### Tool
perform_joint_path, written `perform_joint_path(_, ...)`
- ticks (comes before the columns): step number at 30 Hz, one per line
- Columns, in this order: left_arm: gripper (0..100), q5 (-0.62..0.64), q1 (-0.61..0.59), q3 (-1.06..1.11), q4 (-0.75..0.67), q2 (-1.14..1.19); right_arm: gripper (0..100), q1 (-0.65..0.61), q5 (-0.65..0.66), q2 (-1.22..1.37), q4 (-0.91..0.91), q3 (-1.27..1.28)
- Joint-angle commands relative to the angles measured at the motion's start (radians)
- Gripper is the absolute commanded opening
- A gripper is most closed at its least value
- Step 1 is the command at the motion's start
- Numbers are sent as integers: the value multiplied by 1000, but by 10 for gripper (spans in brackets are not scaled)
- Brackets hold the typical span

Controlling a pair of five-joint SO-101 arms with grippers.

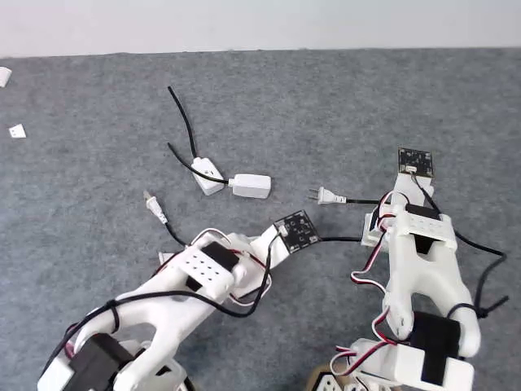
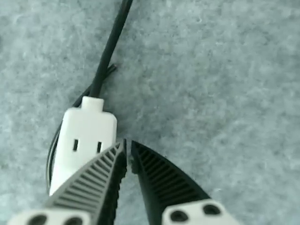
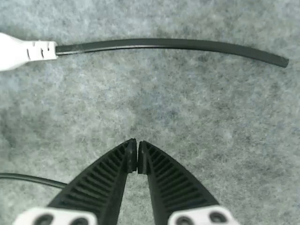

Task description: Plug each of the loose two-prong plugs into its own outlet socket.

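A grey carpeted table (image 1: 98,98) spreads across the high view, with the left arm (image 1: 163,301) in the lower left of the frame and the right arm (image 1: 423,269) down the right side. Near the centre lie one corded socket (image 1: 209,175) and, just beside it, a second corded socket (image 1: 251,186). The left plug (image 1: 153,205) lies left of them and the right plug (image 1: 326,195) right of them, each trailing a black cord. In the left wrist view the left gripper (image 2: 127,152) is closed on nothing, its tips just beside a slotted socket (image 2: 84,140); I cannot tell which socket this is. The right gripper (image 3: 137,157) is likewise closed and empty, with a plug body (image 3: 23,50) well apart at the upper left. Neither plug is seated, so the work looks barely begun. The right gripper should open wide and pinch the plug's white body, not the cord, keeping the prongs level. The left should clamp the socket's sides, leaving the slots clear.
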Motion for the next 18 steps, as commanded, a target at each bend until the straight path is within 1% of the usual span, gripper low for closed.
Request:
perform_joint_path(1,12,-5,-31,-51,3,2,11,-2,9,-2,-8,-51)
perform_joint_path(5,12,-8,-60,-53,-28,2,11,-4,9,-2,-8,-51)
perform_joint_path(7,12,-66,-75,-53,-32,-3,11,-4,9,-2,-8,-51)
perform_joint_path(9,12,-155,-84,-47,-28,-31,11,-4,9,-2,-8,-51)
perform_joint_path(10,12,-186,-89,-42,-21,-57,11,-5,9,-2,-8,-51)
perform_joint_path(12,13,-201,-92,-21,0,-127,11,-5,9,-2,-8,-51)
perform_joint_path(14,13,-216,-92,19,-5,-215,11,-5,9,-2,-8,-51)
perform_joint_path(15,21,-249,-92,48,-14,-261,11,-5,9,-2,-8,-51)
perform_joint_path(18,90,-347,-92,173,-68,-408,11,-5,9,-2,-8,-51)
